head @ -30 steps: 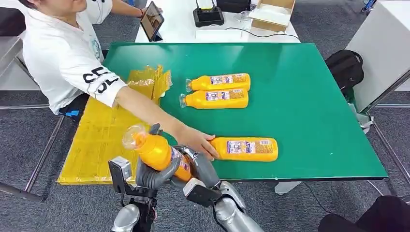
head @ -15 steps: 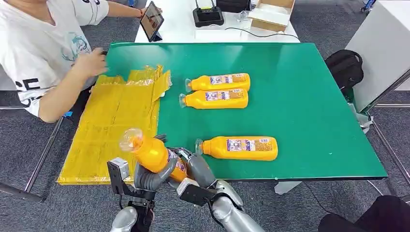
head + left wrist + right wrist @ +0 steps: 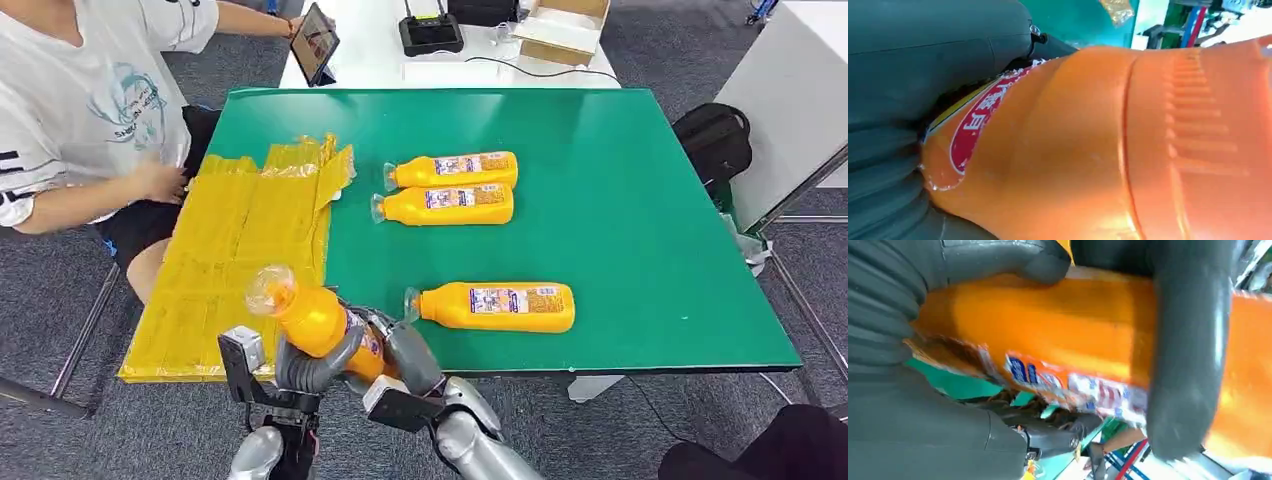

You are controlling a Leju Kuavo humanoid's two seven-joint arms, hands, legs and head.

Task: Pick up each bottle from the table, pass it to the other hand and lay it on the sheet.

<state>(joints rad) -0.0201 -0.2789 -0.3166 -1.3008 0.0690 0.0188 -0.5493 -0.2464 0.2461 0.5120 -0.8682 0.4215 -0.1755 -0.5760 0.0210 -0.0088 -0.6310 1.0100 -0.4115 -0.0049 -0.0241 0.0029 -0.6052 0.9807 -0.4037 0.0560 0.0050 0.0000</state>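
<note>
An orange juice bottle (image 3: pixel 318 319) is held up near the table's front edge, its clear cap tilted toward the yellow sheet (image 3: pixel 240 260). Both hands grip it: my left hand (image 3: pixel 308 368) wraps under its shoulder and my right hand (image 3: pixel 408 355) clasps its labelled lower body. Close up, the left wrist view has the bottle (image 3: pixel 1108 145) against my left hand (image 3: pixel 908 100), and the right wrist view has my right hand (image 3: pixel 948 330) closed around the bottle (image 3: pixel 1058 330). A third bottle (image 3: pixel 492 306) lies on the green table (image 3: pixel 620 200) near the front, and two more bottles (image 3: pixel 447 188) lie side by side farther back.
A person in a white shirt (image 3: pixel 80 110) sits at the left, one hand (image 3: pixel 160 182) by the sheet's far left corner. A tablet (image 3: pixel 314 42), a black device (image 3: pixel 431 32) and a cardboard box (image 3: pixel 562 28) sit on the white table behind. A black bag (image 3: pixel 714 140) rests at the right.
The person's arm, which reached to the front bottle, has pulled back to the left. The held bottle and both my hands have barely moved.
</note>
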